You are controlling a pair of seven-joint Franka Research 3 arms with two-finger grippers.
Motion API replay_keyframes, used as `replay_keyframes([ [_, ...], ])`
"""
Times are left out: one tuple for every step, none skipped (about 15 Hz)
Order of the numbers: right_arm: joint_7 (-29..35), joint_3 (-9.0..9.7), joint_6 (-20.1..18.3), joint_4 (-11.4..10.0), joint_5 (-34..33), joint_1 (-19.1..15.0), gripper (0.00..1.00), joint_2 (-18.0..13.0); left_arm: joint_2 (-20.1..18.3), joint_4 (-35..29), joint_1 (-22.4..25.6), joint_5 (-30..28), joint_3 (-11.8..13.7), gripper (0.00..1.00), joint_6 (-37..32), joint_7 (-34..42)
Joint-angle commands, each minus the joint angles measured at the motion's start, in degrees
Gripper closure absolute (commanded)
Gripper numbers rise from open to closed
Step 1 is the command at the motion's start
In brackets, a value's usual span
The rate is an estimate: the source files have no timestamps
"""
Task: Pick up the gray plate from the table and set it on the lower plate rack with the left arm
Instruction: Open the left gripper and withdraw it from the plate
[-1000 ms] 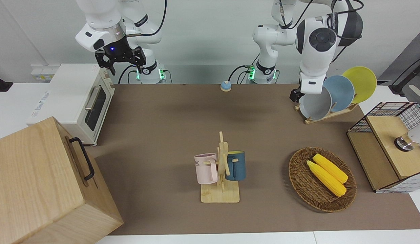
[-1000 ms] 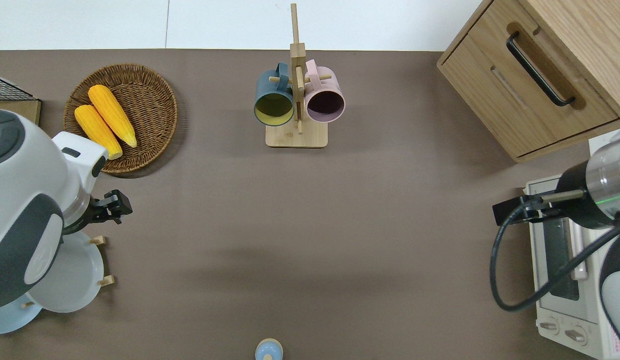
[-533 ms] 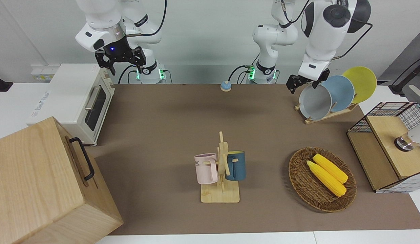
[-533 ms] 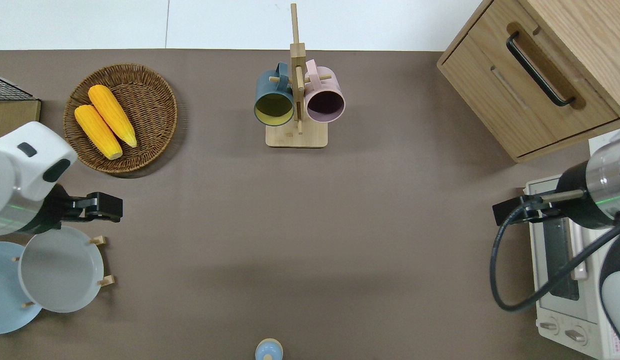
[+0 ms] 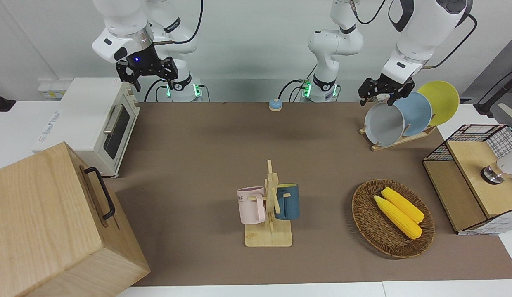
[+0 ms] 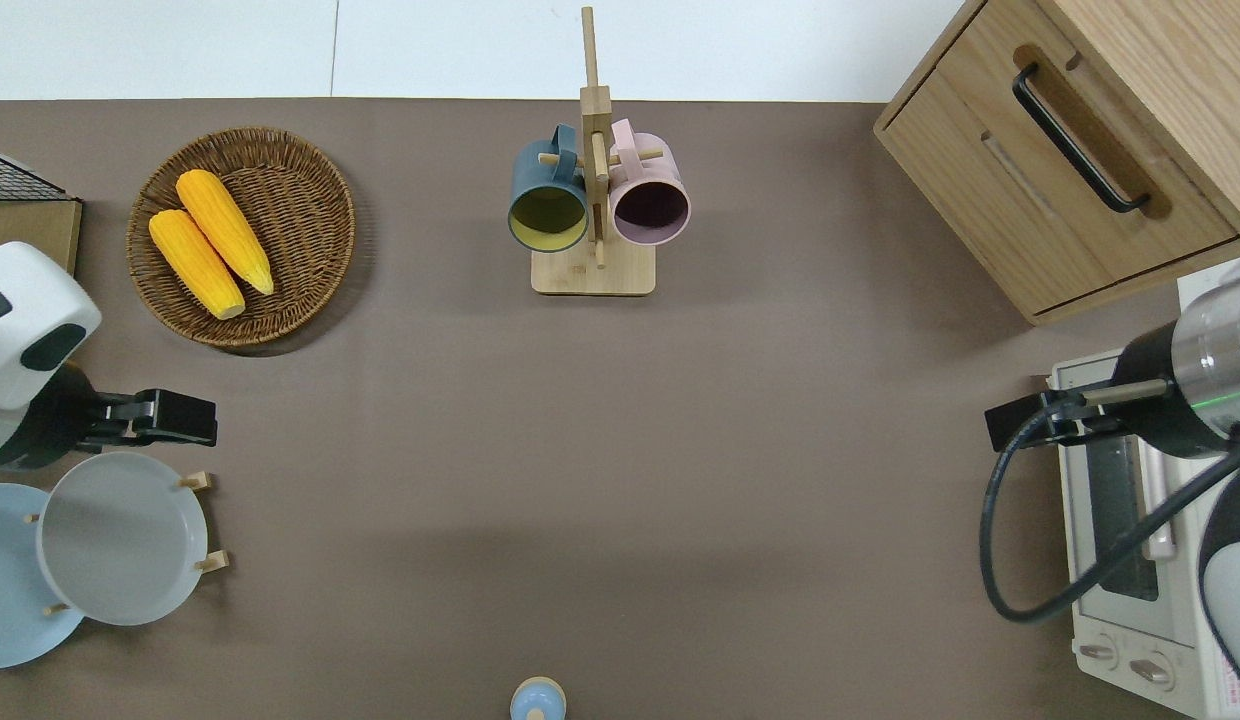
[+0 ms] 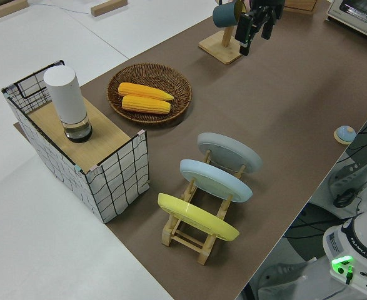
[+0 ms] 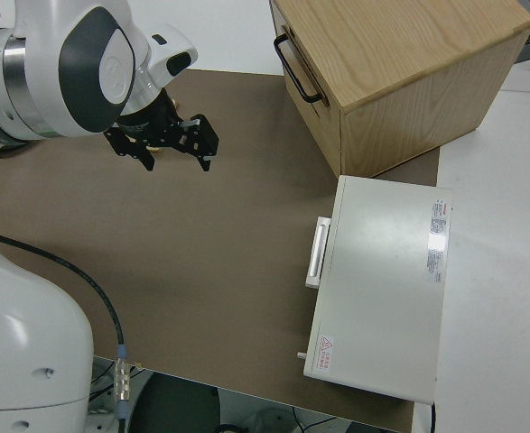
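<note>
On the lower plate rack, gray plate slotted, left pincer open above, empty, basket holding corn

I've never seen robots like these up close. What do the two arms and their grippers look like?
Both are white, rounded, jointed arms with looping black cables. The left arm has big dark gray panels and a black two-finger left gripper. The right arm shows a small blue light above its black right gripper.

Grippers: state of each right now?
Left gripper: open, empty, above the racked gray plate.
Right gripper: open, empty, parked.
</note>
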Motion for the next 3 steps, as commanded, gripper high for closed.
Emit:
replay_keyframes([
  [-0.19, 0.38, -0.87, 0.35, 0.20, -0.85, 0.013, -0.27, 0.13, -0.10, -0.03, 2.81, 0.16, 0.00, 0.40, -2.38],
  [-0.19, 0.38, -0.87, 0.35, 0.20, -0.85, 0.011, -0.27, 0.22, -0.19, -0.11, 2.48, 0.25, 0.00, 0.49, -2.72],
  [-0.19, 0.38, -0.87, 0.35, 0.20, -0.85, 0.011, -0.27, 0.22, -0.27, 0.06, 2.56, 0.33, 0.00, 1.62, -3.16],
])
